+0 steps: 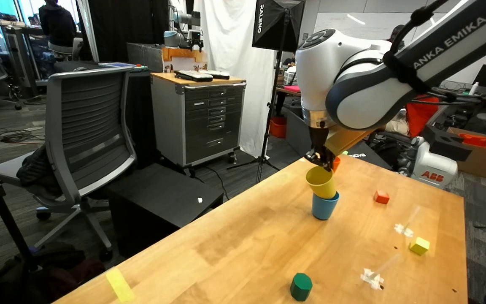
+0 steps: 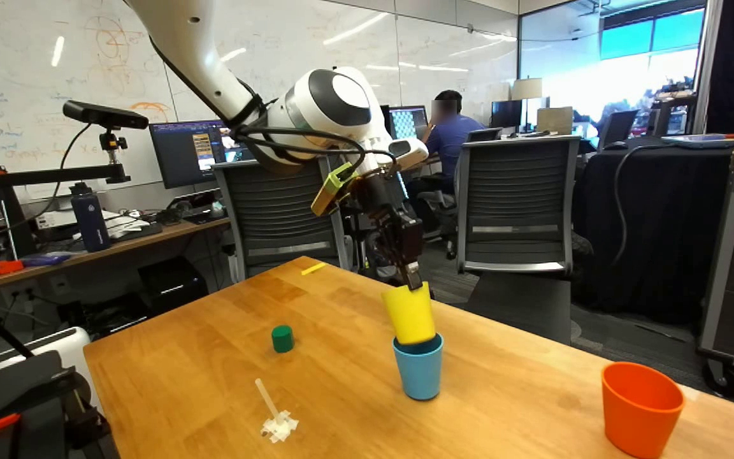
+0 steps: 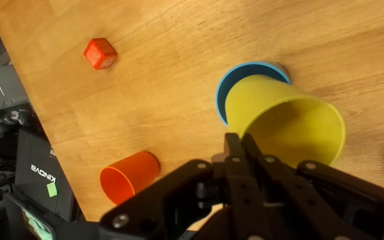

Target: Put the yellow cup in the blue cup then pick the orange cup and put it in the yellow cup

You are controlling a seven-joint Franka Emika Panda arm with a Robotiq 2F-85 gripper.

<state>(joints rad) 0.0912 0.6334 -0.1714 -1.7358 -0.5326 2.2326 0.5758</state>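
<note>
Fingers point(image 3: 233, 146) clamp the tilted yellow cup point(image 2: 410, 313); best straighten it before lowering into the blue cup point(image 2: 420, 371) beneath them.

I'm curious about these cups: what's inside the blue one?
The yellow cup tilts, its base at the mouth of the blue cup. Some inner wall shows; the covered bottom doesn't.

Yellow cup point(image 2: 410, 315) tilted, btm in mouth of upr. blue cup point(image 2: 421, 375), orange cup point(image 2: 638, 417) upr., apart from both
</note>
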